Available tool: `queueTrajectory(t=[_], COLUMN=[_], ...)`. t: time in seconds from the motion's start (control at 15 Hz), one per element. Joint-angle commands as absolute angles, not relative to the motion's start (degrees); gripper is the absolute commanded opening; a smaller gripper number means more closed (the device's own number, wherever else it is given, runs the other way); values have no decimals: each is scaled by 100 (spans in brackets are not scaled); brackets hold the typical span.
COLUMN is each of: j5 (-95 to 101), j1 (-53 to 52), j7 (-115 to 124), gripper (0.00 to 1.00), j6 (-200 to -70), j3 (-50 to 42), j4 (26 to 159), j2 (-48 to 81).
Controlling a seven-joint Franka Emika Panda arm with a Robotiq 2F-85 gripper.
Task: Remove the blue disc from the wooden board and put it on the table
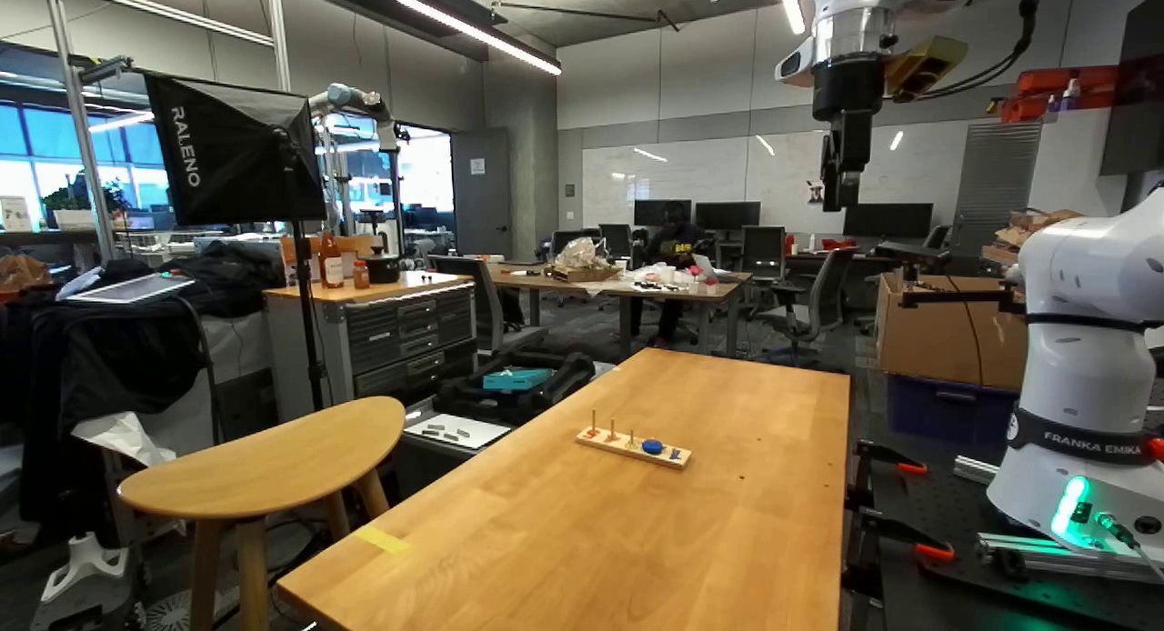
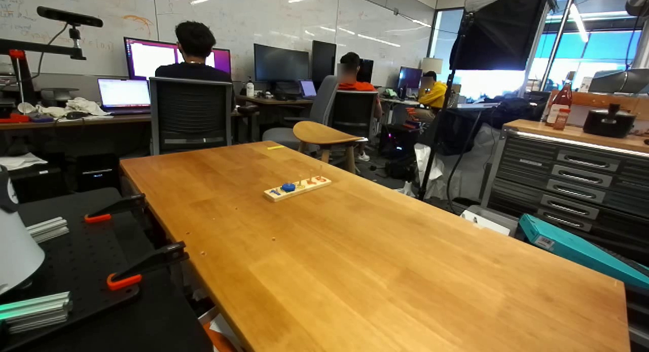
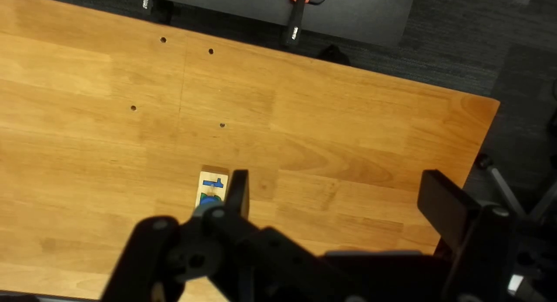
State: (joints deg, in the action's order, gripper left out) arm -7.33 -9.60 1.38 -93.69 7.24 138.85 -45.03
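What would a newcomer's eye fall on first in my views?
Probably the long table, prominent in all three views, where the blue disc stands out on its pale board. Next comes the open gripper, hanging above the table. The black softbox, upper left in an exterior view, also catches the eye.

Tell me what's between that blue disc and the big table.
The wooden board: it lies on the table, and the blue disc sits on top of it, as both exterior views show.
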Motion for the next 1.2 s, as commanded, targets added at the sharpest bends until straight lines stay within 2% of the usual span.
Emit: queueTrajectory(t=[0.0, 0.67, 1.13], j5=[-690, -121, 687], j1=[-843, -454, -275], j7=[179, 499, 1051], gripper=[100, 100, 100], j6=[-9756, -13026, -14212], j3=[842, 814, 544], j4=[13880, 13463, 13376], j2=[-4123, -1128, 331])
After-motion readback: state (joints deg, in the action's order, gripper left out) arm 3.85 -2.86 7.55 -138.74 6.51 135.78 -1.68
